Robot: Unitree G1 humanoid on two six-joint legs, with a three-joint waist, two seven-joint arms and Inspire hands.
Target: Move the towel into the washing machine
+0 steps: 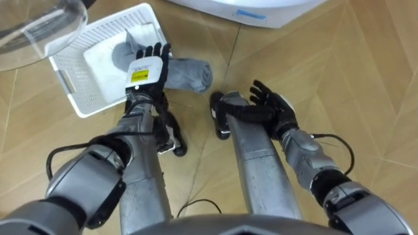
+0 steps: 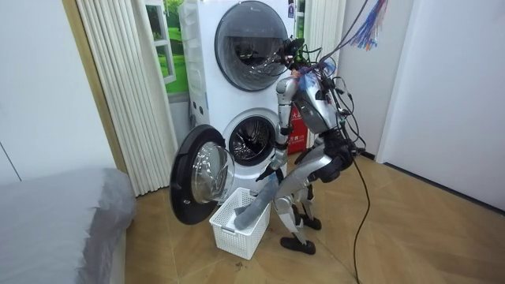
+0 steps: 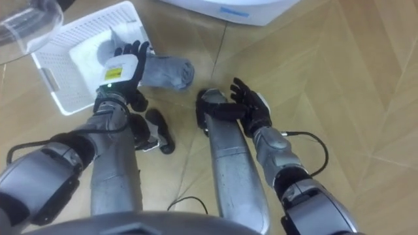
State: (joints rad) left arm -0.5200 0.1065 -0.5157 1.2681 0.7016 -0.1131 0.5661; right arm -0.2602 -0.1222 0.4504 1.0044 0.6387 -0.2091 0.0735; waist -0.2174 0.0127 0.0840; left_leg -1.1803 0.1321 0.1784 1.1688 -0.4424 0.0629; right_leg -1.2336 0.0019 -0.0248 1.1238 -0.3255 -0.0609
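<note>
The robot stands bent forward on a light wooden herringbone floor [image 1: 366, 78], right in front of a white front-loading washing machine [image 2: 252, 140], the lower unit of a stacked pair at the centre of the room view. Its round glass-windowed door [image 2: 201, 180] hangs wide open toward the room view's left. The upper white machine [image 2: 251, 35] has its dark round door closed.

A white perforated plastic laundry basket [image 1: 91, 42] sits on the floor in the upper left of the left eye view, below the open door and just beside the robot's feet. The grey cloth towel [image 1: 191, 74] lies partly in this basket and partly over its right rim. One end rests on the basket's bottom and the other is bunched out toward the frame's centre, above the floor. In the room view it runs as a slanted grey band from the hand down into the basket.

The left hand [image 1: 149, 68] is stretched out over the basket's right edge, back upward, its fingers open at the middle of the towel and not gripping it. The right hand [image 1: 273, 104] hovers at centre right of the frame, close by the robot's right leg, fingers spread apart and holding nothing.

A grey bed [image 2: 55, 221] fills the room view's lower left, with white vertical blinds [image 2: 118, 87] behind it.
</note>
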